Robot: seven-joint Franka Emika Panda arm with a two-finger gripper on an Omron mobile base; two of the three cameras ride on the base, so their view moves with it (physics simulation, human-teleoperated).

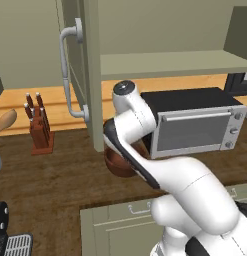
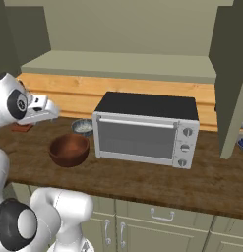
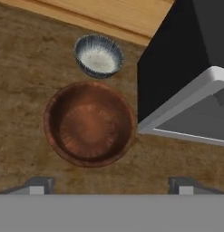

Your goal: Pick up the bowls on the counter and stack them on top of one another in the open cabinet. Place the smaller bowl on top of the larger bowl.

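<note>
the brown bowl (image 3: 90,124) and grey bowl (image 3: 99,56) are being seen apart on the wood counter (image 3: 22,113), crowded by the toaster oven (image 2: 145,129) just beside. a knife block (image 1: 40,125) is standing well off. the claw (image 3: 109,185) is being held spread above, empty. the cabinet (image 2: 123,63) shelf is lying above.

Olive-green back wall (image 2: 128,24), light wood backsplash band (image 2: 142,93) running under it. Black-and-silver toaster oven (image 2: 145,129) sits mid-scene, door shut, three knobs on its right side. Knife block (image 1: 40,125) with reddish handles far left against the backsplash, wooden spoon (image 1: 5,121) just left of it. Pale green drawer fronts (image 2: 162,221) with grey handles along the near edge. Lighting flat, even.
</note>
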